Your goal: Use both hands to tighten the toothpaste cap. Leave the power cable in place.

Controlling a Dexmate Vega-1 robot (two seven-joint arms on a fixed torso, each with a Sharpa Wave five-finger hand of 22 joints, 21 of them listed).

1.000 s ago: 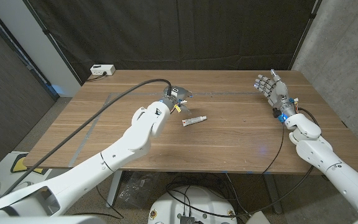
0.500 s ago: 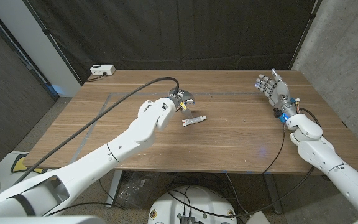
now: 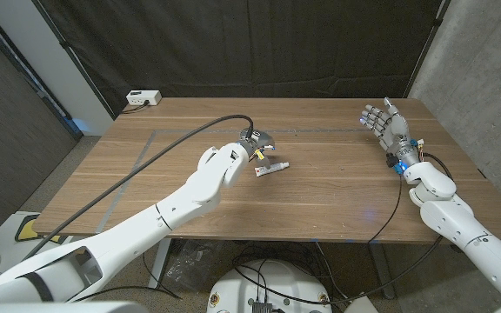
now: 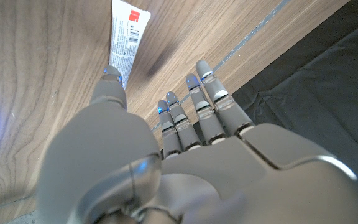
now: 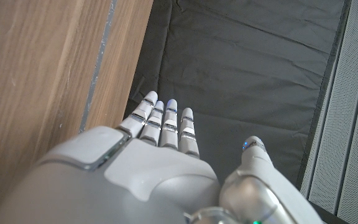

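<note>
Near the centre of the head view, the small white toothpaste tube with a red end (image 3: 270, 168) lies on the wooden desk (image 3: 320, 191), just beside our left hand (image 3: 256, 142), fingers apart and empty. Our right hand (image 3: 384, 124) waits open at upper right, well apart. We judge a careless thumb could nudge the tube away before we grasp it.

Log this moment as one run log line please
left hand: open, over toothpaste tube, not gripping | right hand: open, raised, far right | cap: untightened

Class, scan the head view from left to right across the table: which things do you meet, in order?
White power strip → left hand → toothpaste tube → right hand.
</note>
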